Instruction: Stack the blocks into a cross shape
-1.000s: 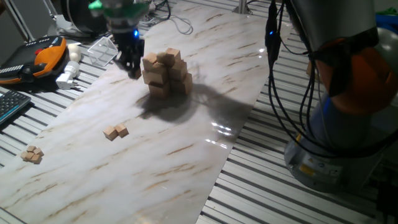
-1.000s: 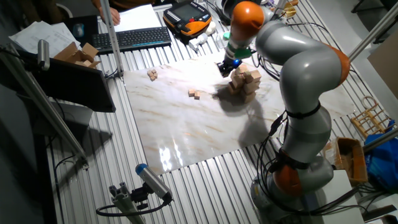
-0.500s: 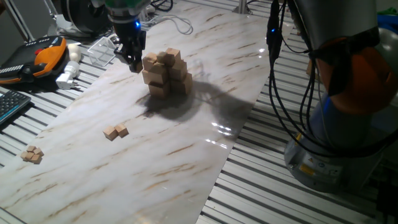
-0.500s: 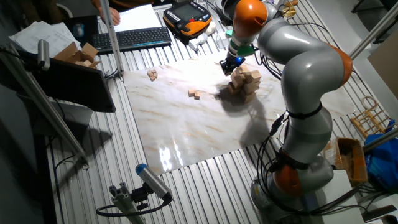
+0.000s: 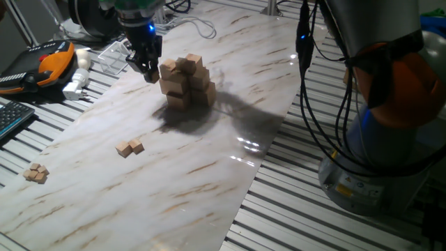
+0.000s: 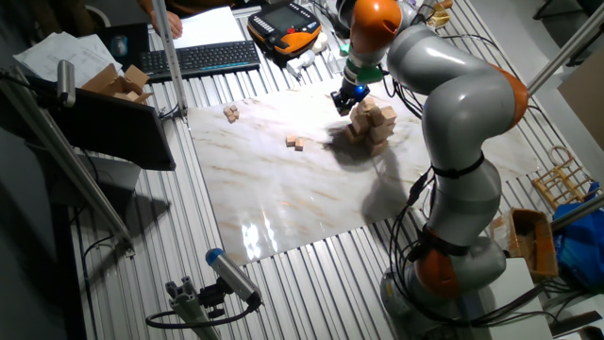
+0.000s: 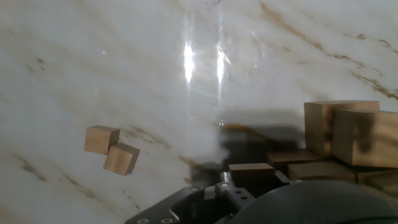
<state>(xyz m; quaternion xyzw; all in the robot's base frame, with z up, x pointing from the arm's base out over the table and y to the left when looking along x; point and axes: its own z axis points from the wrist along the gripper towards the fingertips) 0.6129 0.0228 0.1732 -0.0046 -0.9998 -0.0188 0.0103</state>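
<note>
the gripper (image 5: 148,70) hangs just beside the cross shape (image 5: 186,82), on its side nearest the orange pendant (image 5: 43,64), fingertips above the marble board (image 5: 209,160). from the hand view a small block (image 7: 250,173) sits right at the fingers, dark and in shadow, and it looks clamped between the jaws, though the view is too tight to be certain. the cross shape stands on the far half of the board, a tiered cluster of big tan cubes with smaller ones on top. out on the open marble, two loose blocks (image 5: 129,147) lie touching each other, well apart from the stack. another little clump of blocks (image 5: 35,172) sits near the board's near edge. in the other fixed view the arm (image 6: 453,104) arches over from the right, gripper (image 6: 344,97) down beside the stack (image 6: 372,124).
</note>
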